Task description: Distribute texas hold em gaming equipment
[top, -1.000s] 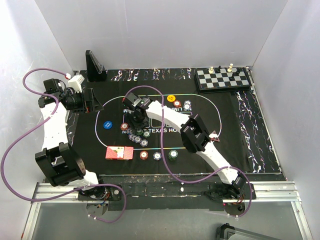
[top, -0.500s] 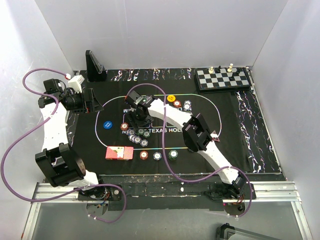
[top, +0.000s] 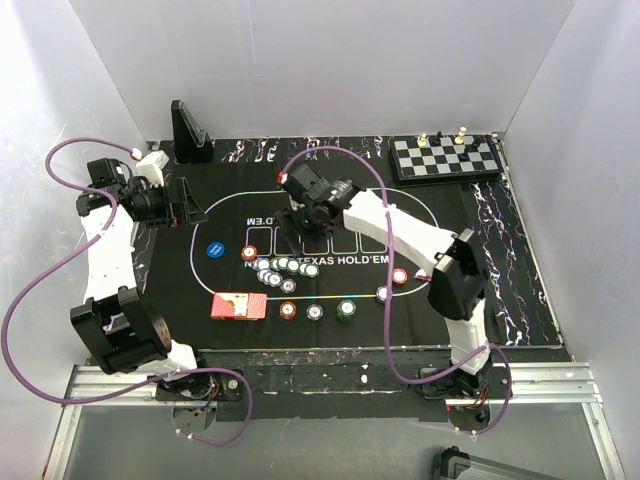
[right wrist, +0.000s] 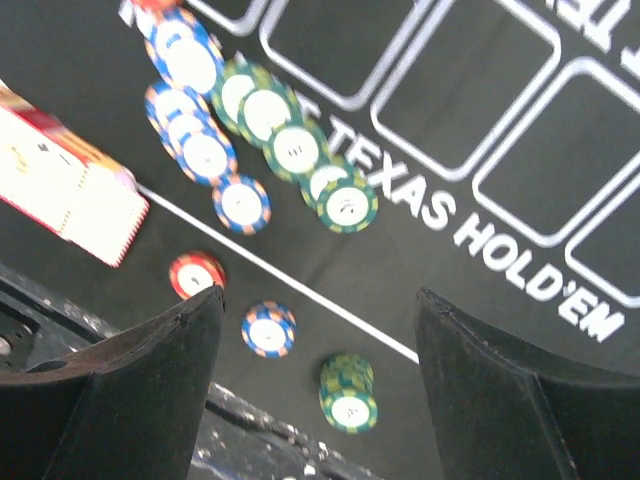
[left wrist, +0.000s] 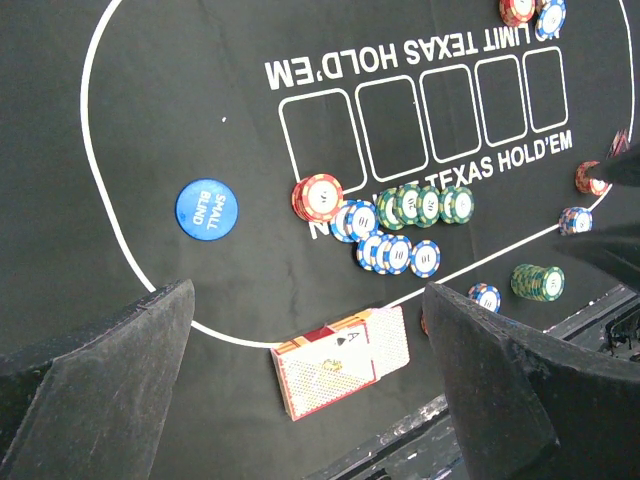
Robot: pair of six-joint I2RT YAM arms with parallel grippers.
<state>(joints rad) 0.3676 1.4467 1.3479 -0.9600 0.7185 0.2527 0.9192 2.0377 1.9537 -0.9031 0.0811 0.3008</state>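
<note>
A heap of blue and green poker chips (top: 283, 268) (left wrist: 400, 218) (right wrist: 250, 115) lies mid-mat beside a red stack (top: 250, 253) (left wrist: 318, 197). The deck of red-backed cards (top: 238, 305) (left wrist: 340, 362) (right wrist: 62, 185) rests at the near left. Single red (right wrist: 196, 275) and blue (right wrist: 268, 330) chips and a green stack (top: 346, 309) (right wrist: 348, 392) line the near edge. A blue button disc (top: 215, 250) (left wrist: 207, 207) sits left. My right gripper (top: 295, 228) (right wrist: 320, 300) hovers open and empty above the mat. My left gripper (top: 183, 205) (left wrist: 308, 290) hangs open and empty at the far left.
The chessboard (top: 445, 157) with its pieces sits at the far right corner. A black wedge stand (top: 188, 130) is at the far left. A red chip (top: 400, 277) and a blue chip (top: 383, 293) lie near the right arm's forearm. White walls enclose the table.
My right gripper has risen off the chip heap, pulled toward the far side and opened wider, its elbow swinging right. Green chips now trail further right. The left arm is still.
</note>
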